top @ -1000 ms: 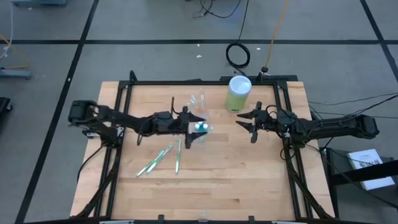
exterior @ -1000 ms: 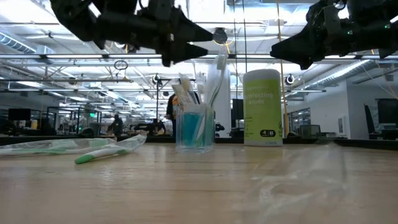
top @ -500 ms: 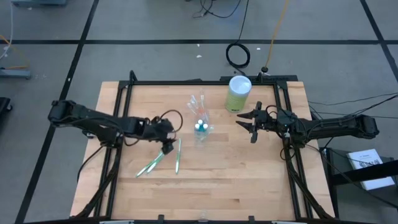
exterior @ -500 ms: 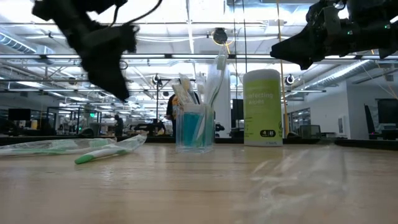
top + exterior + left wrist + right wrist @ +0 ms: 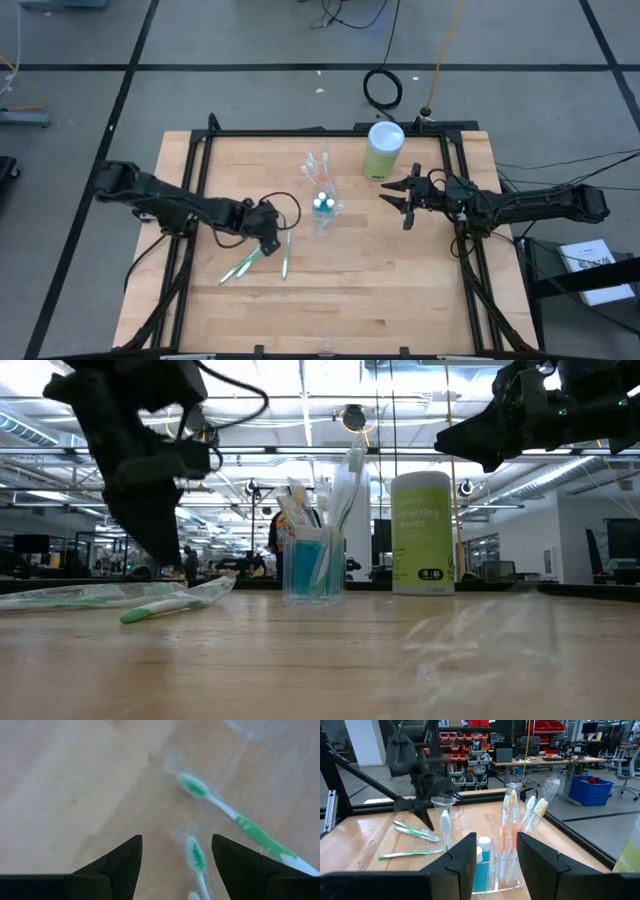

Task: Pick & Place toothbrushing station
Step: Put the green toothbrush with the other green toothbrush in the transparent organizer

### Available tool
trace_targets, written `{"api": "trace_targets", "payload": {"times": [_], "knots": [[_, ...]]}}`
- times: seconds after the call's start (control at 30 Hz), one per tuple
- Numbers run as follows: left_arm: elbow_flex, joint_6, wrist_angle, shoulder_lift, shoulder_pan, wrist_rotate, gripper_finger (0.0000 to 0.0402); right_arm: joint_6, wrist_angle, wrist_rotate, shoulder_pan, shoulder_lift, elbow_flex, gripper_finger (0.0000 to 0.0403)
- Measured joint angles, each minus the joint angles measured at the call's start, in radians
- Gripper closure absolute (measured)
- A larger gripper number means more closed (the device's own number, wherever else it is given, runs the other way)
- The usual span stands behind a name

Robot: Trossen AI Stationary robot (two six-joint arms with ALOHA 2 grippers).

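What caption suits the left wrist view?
Open left gripper poised above two wrapped green-white toothbrushes lying on the wooden table.

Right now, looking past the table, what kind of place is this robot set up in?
Most likely a large open lab or workshop hall. The low view shows a high ceiling with exposed trusses and strip lights. The right wrist view shows shelving with red bins and a workbench with monitors.

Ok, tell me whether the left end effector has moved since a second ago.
Yes. The left end effector has left the clear cup and dropped toward the table's near edge, now over the green toothbrushes.
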Motion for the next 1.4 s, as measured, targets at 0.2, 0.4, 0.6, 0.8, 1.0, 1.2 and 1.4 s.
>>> {"api": "trace_targets", "payload": {"times": [0.2,0.4,0.6,0.8,1.0,1.2,1.4], "knots": [[0.000,-0.001,0.066,0.115,0.000,0.115,0.0158,0.000,0.000,0.000,0.000,0.000,0.000,0.0273],[0.005,-0.025,0.083,0.193,-0.001,0.142,0.0158,-0.002,0.000,0.000,0.000,0.000,0.000,0.0273],[0.006,-0.047,0.077,0.211,0.000,0.143,0.0158,-0.001,0.000,0.001,0.000,0.000,0.000,0.0273],[0.004,-0.055,0.065,0.213,0.000,0.151,0.0191,0.000,0.000,0.003,0.000,0.000,0.000,0.0273],[0.003,-0.076,0.052,0.213,0.008,0.152,0.0281,0.000,0.000,0.003,0.000,0.000,0.000,0.0273],[0.009,-0.067,0.048,0.200,0.017,0.166,0.0347,0.000,0.000,0.003,0.000,0.000,0.000,0.0273],[0.044,-0.034,0.043,0.109,0.037,0.111,0.0342,0.000,0.000,0.003,0.000,0.000,0.000,0.0273]]}}
